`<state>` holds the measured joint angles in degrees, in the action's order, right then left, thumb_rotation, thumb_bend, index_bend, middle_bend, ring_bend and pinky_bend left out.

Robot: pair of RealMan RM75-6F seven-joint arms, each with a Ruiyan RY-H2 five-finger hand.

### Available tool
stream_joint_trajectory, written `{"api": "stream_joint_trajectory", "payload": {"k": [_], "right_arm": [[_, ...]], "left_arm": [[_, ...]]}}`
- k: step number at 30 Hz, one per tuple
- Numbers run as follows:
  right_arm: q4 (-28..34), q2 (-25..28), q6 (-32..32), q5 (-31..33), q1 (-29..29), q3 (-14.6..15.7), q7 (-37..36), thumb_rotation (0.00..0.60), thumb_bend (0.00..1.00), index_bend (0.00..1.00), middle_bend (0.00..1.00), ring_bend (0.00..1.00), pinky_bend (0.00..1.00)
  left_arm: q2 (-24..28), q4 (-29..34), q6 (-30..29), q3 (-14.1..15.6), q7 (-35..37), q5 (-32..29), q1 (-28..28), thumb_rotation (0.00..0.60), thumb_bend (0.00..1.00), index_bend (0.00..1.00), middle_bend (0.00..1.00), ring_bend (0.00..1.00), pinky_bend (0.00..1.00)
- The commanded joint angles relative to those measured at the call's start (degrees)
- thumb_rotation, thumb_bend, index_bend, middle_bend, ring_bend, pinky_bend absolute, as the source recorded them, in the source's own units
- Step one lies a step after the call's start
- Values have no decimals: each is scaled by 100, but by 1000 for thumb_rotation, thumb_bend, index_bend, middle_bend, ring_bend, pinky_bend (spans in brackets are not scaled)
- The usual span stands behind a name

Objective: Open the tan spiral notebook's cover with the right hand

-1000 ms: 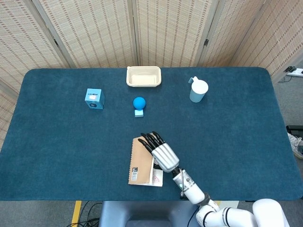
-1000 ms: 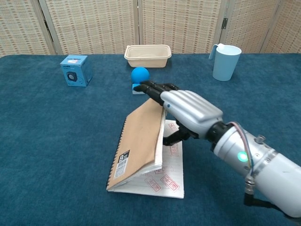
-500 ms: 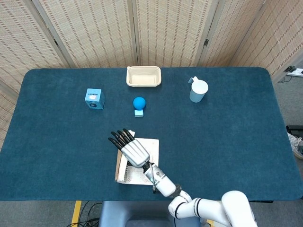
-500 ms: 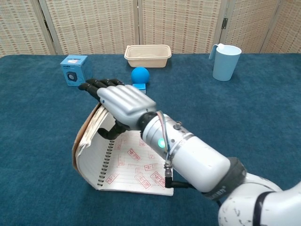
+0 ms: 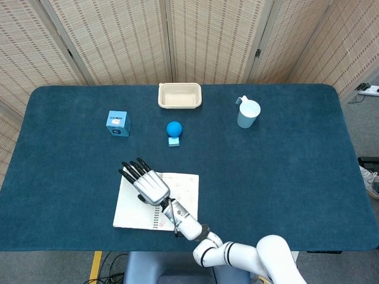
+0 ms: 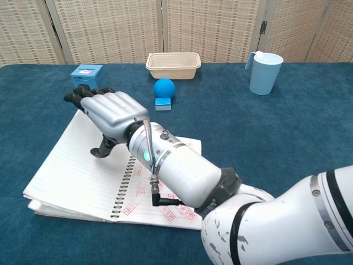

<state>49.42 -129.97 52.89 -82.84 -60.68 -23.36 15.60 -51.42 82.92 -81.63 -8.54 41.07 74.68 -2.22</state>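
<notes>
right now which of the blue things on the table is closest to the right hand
The blue box at the back left. The right hand has its fingertips just in front of it, while the blue ball and the pale blue cup sit further right.

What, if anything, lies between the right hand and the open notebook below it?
Nothing visible does. The right hand sits directly over the notebook, which lies open and flat, its thumb reaching down to the left lined page. The blue box stands clear behind.

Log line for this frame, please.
tan spiral notebook: open, lying flat | right hand: over left page, fingers spread | left hand: not in view
</notes>
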Motion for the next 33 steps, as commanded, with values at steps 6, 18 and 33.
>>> {"api": "stream_joint_trajectory", "payload": {"k": [6, 18, 33], "right_arm": [[158, 88, 12, 269, -33, -30, 318, 600, 280, 0, 0, 0, 0], [3519, 2454, 371, 1244, 1485, 821, 2390, 600, 268, 0, 0, 0, 0], [5515, 5929, 2643, 551, 4106, 2498, 1245, 600, 293, 0, 0, 0, 0]], "left_arm": [[4, -5, -83, 3, 42, 69, -37, 600, 269, 116, 40, 65, 141], [-21, 43, -69, 60, -242, 299, 70, 600, 270, 116, 40, 65, 141], [-124, 566, -282, 253, -1493, 770, 214, 600, 269, 117, 40, 65, 141]]}}
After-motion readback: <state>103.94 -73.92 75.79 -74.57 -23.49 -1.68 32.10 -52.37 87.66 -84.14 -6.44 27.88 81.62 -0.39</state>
